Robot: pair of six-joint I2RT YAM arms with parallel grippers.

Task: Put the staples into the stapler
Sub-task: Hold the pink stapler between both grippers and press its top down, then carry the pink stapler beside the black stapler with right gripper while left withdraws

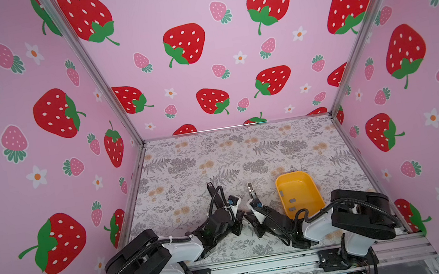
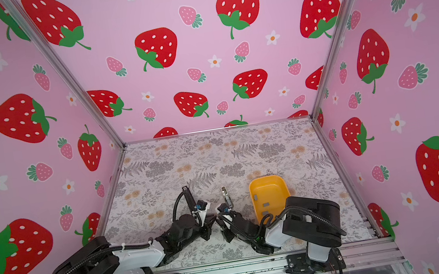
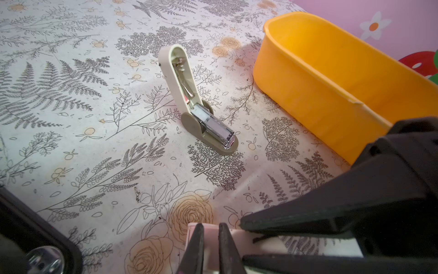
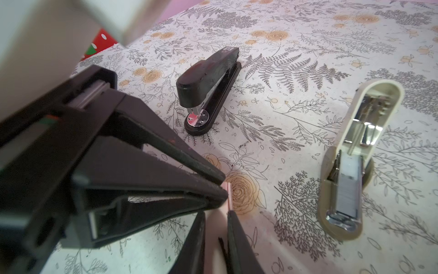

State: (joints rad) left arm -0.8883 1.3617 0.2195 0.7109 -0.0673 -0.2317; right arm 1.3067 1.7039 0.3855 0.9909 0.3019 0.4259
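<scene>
Both grippers meet near the table's front middle, each shut on one pale pink object [image 3: 211,239] [image 4: 216,227]; what it is I cannot tell. My left gripper [image 3: 211,226] [image 1: 241,216] pinches one end, and my right gripper [image 4: 216,213] [image 1: 249,217] the other. A beige stapler [image 3: 189,99] [image 4: 350,166] [image 1: 250,189] lies beyond them with its lid swung open, a grey strip in its channel. Three staples [image 1: 292,200] [image 2: 265,204] lie in the yellow tray [image 1: 308,186] on the right.
A shut black stapler [image 4: 208,90] [image 2: 186,191] lies left of the beige one, partly behind the left arm's cable in both top views. The yellow tray [image 3: 308,95] stands close to the right arm. Pink strawberry walls enclose the floral table.
</scene>
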